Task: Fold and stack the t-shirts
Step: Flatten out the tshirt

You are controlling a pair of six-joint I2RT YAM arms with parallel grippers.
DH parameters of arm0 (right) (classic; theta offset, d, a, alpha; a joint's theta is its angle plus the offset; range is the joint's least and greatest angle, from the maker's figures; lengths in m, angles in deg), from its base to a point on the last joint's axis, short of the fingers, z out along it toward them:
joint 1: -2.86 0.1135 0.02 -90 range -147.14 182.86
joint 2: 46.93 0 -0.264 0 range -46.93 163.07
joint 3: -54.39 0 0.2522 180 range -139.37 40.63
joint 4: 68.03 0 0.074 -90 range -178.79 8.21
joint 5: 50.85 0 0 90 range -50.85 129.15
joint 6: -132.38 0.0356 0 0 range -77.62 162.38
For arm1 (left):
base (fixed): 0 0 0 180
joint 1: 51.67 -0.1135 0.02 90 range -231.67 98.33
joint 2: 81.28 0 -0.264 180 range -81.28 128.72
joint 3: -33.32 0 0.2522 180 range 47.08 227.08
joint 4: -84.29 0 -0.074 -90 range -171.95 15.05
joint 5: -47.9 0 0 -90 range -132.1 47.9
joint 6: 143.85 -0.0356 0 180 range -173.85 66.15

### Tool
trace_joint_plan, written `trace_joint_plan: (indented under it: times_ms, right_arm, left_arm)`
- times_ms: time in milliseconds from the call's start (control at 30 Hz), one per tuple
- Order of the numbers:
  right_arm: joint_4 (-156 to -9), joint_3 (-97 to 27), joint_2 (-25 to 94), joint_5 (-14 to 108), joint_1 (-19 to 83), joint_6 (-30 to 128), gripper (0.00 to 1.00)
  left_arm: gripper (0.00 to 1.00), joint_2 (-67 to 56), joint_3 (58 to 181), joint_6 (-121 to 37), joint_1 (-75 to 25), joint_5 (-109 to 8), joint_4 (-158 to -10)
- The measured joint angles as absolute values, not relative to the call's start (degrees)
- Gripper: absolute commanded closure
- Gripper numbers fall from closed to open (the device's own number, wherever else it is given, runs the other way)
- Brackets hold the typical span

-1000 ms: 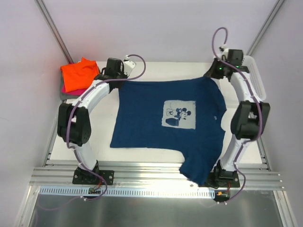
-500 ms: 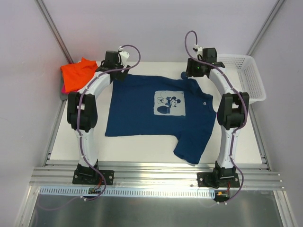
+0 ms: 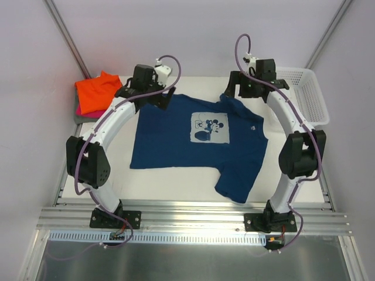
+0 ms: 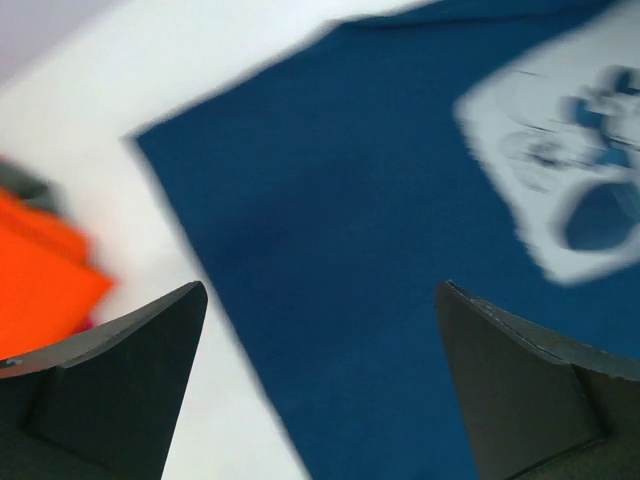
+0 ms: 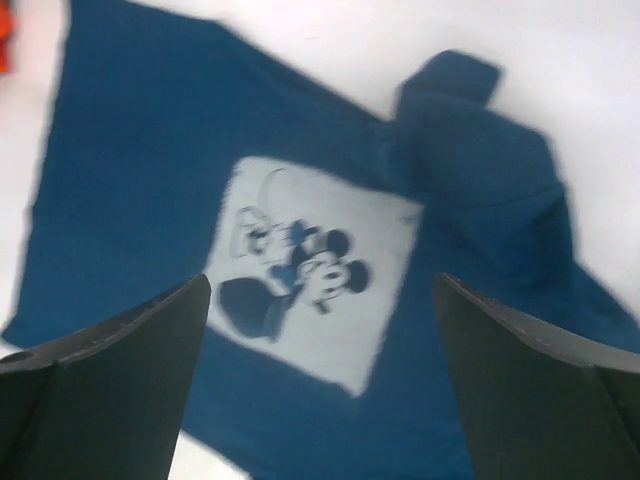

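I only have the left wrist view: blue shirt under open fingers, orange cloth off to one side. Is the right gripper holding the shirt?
Observer: No. The right gripper stands open above the navy t-shirt, holding nothing.
Operator: What is under it?
Observer: The chest print and, beyond it, the far sleeve, which is bunched and folded on itself, not flat.
Operator: And the other sleeve?
Observer: The near sleeve is spread out, pointing toward the near edge of the table.
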State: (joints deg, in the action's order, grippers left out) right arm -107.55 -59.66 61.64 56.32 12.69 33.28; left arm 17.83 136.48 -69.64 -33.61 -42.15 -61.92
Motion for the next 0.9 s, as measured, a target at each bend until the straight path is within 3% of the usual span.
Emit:
trace_joint_plan:
  times_ms: [167,500,667,900]
  right_arm:
    - [-110.2,-57.8,59.0,61.8,16.0,39.3,0.03]
    - [-115.0,-53.1,65.1,66.9,20.3,45.1,0.03]
    - [-115.5,-63.0,75.5,62.9,17.0,44.2,0.03]
    - [-111.9,-86.0,86.2,56.9,14.3,42.3,0.03]
  left_arm:
    - [0.01,18.1,136.7,-62.5,-30.3,-52.0,-51.7]
    - [0.01,26.7,141.3,-58.4,-30.3,-59.9,-38.2]
    - [0.01,33.9,145.1,-57.6,-30.3,-60.3,-35.4]
    - [0.01,42.1,152.8,-55.4,-30.3,-61.1,-35.8]
